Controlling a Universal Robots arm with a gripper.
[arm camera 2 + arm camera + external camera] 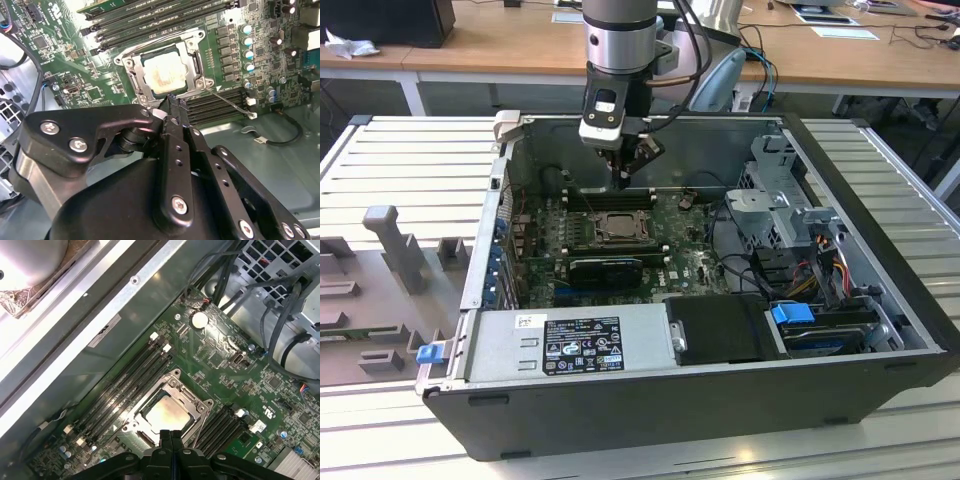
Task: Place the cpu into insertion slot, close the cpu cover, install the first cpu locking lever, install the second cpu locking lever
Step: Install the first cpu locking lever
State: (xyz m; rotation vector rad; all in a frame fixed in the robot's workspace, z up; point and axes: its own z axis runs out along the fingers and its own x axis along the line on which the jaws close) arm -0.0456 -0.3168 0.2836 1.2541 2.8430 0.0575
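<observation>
The cpu (165, 72) lies flat in the insertion slot (596, 231) on the green motherboard, its silver top showing through the window of the cpu cover (196, 49), which is folded down over it. A thin metal locking lever (230, 102) sticks out from one socket corner across the memory slots. My gripper (170, 103) is shut with nothing in it. Its tip hovers just beside the socket's edge, by a corner of the cover. In the first wrist view the cpu (167, 412) sits right ahead of the gripper (171, 436). In the exterior view the gripper (625, 178) hangs above the socket's far side.
Long black memory slots (150, 22) flank the socket on both sides. A black expansion card (605, 268), the power supply (570, 345) and a drive cage with cables (785, 215) crowd the open case. The case walls (485, 230) rise all around. A grey fixture (395, 250) stands at the exterior view's left.
</observation>
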